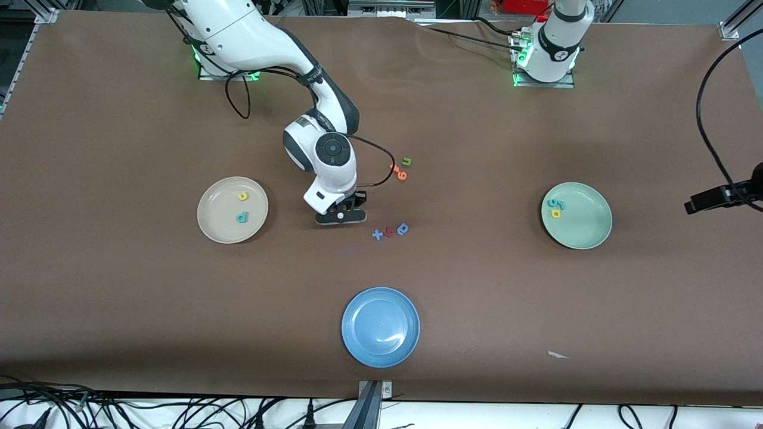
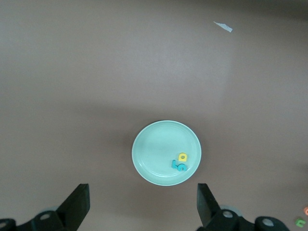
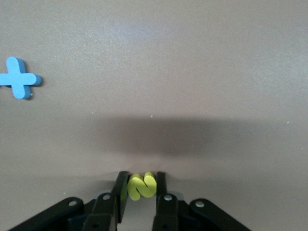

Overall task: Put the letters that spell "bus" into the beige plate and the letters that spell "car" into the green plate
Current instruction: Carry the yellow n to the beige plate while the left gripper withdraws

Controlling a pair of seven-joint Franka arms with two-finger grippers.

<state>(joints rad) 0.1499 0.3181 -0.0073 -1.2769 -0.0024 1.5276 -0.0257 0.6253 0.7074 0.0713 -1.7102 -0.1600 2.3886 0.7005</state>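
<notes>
Right hand (image 1: 340, 217) low at the tabletop (image 1: 119, 119), fingers pinching the yellow "s" (image 3: 142, 186) by its edges; letter flat between the pads. Grip looks seated, though lift-off not confirmed. Beige plate (image 1: 210, 221) toward the right arm's end of the tabletop from this hand, at about the same distance from the front camera; a sideways carry, no reach across. Right arm nearer to that plate by far. Already in the beige plate: yellow "u" (image 1: 242, 195) and teal "b" (image 1: 241, 217). Green plate (image 1: 587, 229) toward the left arm's end, holding teal "c" (image 1: 554, 204) and yellow "a" (image 1: 555, 213), touching each other near the rim; teal "r" not identified in any view. Right forearm folded down steeply, wrist above the hand, fingers vertical. Left hand (image 2: 144, 207) still moving, high over the green plate, fingers spread wide, holding nothing. Loose letters beside the right hand: blue cross (image 3: 19, 79), a red piece and blue "a" (image 1: 403, 229) in a row. Next requirement, as a judgement: straight lift before translating, to avoid dragging the "s".
</notes>
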